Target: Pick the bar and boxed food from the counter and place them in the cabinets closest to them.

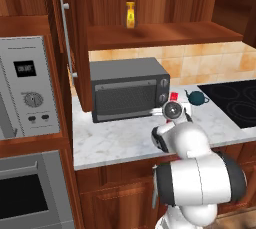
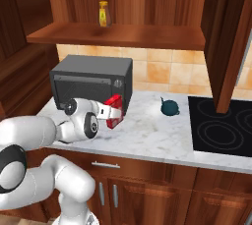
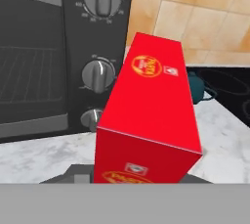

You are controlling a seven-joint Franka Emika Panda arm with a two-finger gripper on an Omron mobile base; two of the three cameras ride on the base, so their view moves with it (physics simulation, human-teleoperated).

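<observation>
Tool (image 2: 112, 112) clamps the boxed food (image 2: 114, 110), tilted beside the toaster oven (image 2: 92, 86), ready for the cabinets (image 2: 118, 33) above.

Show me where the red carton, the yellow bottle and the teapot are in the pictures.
red carton (image 3: 149, 115): hand view, on its broad front face.
yellow bottle (image 2: 104, 15): right base view, on its body, on the cabinet shelf.
teapot (image 2: 170, 107): right base view, on its round body.

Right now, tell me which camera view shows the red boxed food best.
The hand view: the boxed food is close up, two faces and its yellow logos plain, beside the toaster oven. The right base view shows it small and tilted at the hand. The left base view shows a red sliver behind the arm.
</observation>
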